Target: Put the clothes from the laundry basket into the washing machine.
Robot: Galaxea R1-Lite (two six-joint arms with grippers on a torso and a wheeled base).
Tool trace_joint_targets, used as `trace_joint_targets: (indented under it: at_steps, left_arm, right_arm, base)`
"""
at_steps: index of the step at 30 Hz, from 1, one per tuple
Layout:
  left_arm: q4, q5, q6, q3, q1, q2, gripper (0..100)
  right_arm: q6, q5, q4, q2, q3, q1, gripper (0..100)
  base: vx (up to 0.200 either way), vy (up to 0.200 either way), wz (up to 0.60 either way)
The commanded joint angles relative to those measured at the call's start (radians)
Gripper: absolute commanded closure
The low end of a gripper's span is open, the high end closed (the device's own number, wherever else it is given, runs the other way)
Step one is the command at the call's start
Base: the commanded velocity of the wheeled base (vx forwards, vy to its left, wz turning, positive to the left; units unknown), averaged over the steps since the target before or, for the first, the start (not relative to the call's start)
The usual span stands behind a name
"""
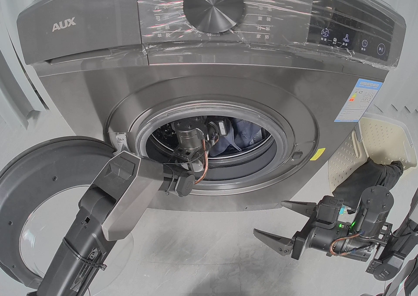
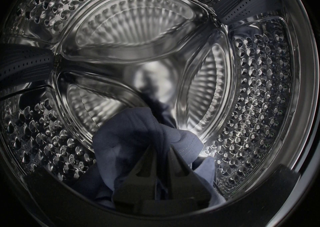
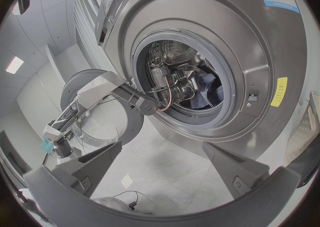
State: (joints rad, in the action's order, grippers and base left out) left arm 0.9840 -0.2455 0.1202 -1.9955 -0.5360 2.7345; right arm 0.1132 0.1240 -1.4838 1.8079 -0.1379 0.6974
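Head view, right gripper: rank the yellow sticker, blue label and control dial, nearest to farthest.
From the right gripper:
1. Yellow sticker: low on the washer front, right of the drum opening.
2. Blue label: higher up, at the front's right edge.
3. Control dial: top centre of the panel.

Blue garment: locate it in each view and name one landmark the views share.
Head view: blue garment inside the drum, beyond the left arm's wrist.
Left wrist view: blue garment pinched in the left gripper.
Right wrist view: blue garment inside the drum, past the left arm's wrist.
Shared landmark: the drum's perforated wall.
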Motion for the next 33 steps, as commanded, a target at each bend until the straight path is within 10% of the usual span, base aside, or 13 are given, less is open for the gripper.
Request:
trace_joint_targets:
  at_steps: [1, 3, 4, 23, 33]
  left_arm:
    - [0.002, 0.0, -0.001, -0.004, 0.004, 0.019, 100]
    - [-0.001, 0.0, -0.002, -0.004, 0.001, 0.021, 100]
    - [-0.002, 0.0, -0.002, -0.004, -0.001, 0.022, 0]
    - [0.01, 0.023, -0.008, 0.532, -0.078, -0.269, 0]
    - [0.258, 0.083, -0.008, 1.124, -0.228, -0.545, 0]
  right_arm:
    - [0.0, 0.0, -0.001, 0.005, 0.0, 0.001, 0]
    - [0.002, 0.0, -0.001, 0.004, 0.001, 0.001, 0]
    - [0.002, 0.0, -0.001, 0.005, 0.001, 0.001, 0]
    - [0.002, 0.0, -0.003, 0.004, 0.006, -0.003, 0]
    - [0.003, 0.0, -0.004, -0.007, 0.038, -0.015, 0]
  base:
    - [0.0, 0.0, 0.0]
    - [0.0, 0.0, 0.0]
    - [0.0, 0.0, 0.0]
    - [0.0, 0.0, 0.0]
    - [0.0, 0.0, 0.0]
